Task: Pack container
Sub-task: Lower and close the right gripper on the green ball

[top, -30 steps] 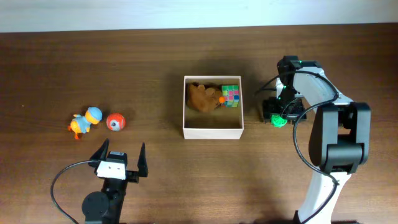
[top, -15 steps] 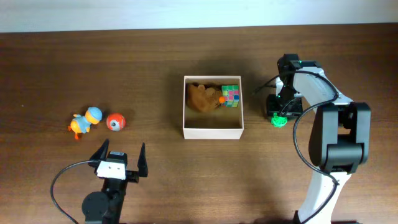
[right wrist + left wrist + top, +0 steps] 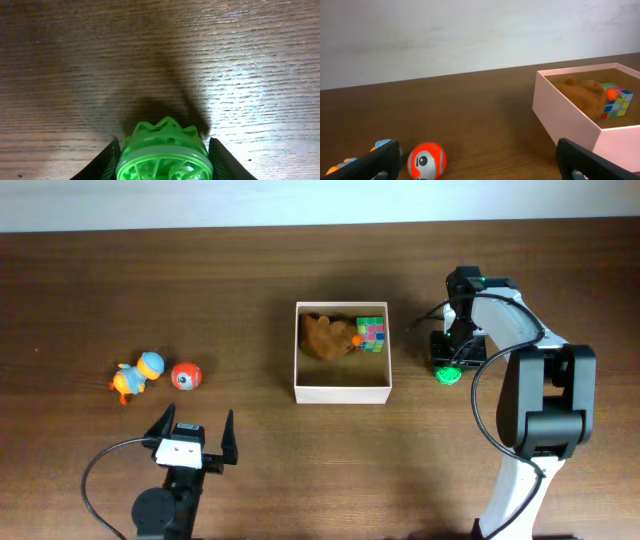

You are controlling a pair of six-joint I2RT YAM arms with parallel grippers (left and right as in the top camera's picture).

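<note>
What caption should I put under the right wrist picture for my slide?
Right gripper with a finger on each side of a green toy on the brown table.

The right arm [image 3: 530, 395] has white shells over black joints, with a thin black cable [image 3: 473, 405] looping beside it. The left arm [image 3: 160, 505] is black, with a white plate [image 3: 180, 447] and dark fingers [image 3: 229, 430].

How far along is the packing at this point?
Done: plush and cube lie in the container. In hand: the right gripper has its fingers against both sides of the green toy, which sits on the table. Remaining: that toy, plus the duck and ball by the open left gripper, outside the container.
</note>
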